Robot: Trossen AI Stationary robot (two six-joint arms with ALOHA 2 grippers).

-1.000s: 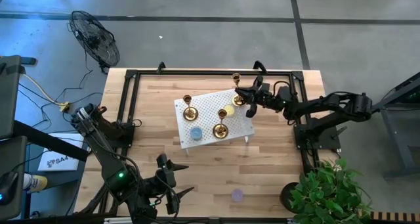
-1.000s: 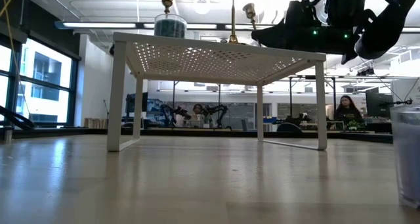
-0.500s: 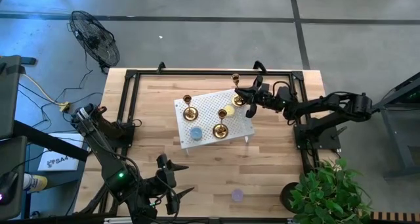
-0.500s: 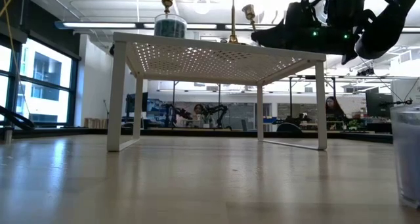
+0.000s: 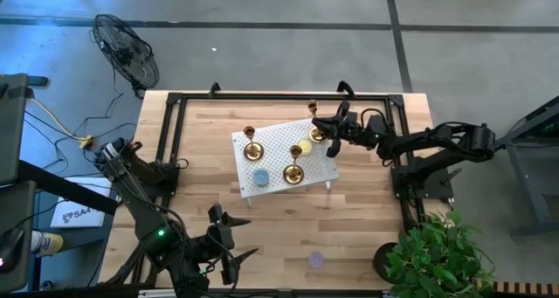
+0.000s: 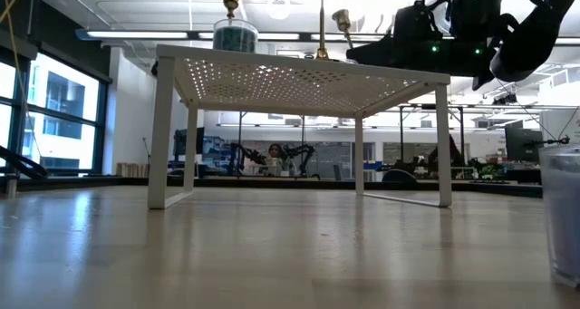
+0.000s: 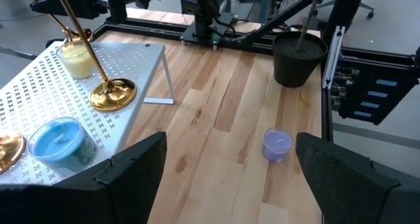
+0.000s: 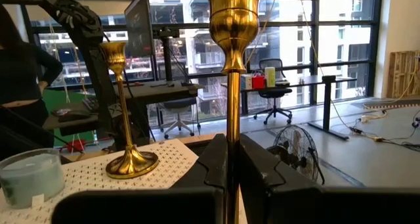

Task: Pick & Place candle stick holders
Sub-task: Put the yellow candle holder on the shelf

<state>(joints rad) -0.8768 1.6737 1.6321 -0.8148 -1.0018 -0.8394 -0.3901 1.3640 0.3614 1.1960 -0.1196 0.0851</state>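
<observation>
A white perforated stand sits mid-table. Two gold candle stick holders stand by their round bases on it, one at its left and one near its front. A third holder is at the stand's far right corner, with my right gripper shut on it. Its cup leans a little in the low view. A yellow candle and a blue candle also stand on it. My left gripper waits open over the table's near left, nothing between its fingers. My right gripper pinches the holder's thin stem between its two fingers, below the cup. The fingers come about level from the table's right side, across the stem. The holder stands nearly upright; part of its base shows beside the fingers, but I cannot tell whether it rests on the stand.
A purple candle stands on the bare wood near the front edge. A potted plant is at the near right corner. A black frame runs along the far edge and both sides. People sit in the room behind.
</observation>
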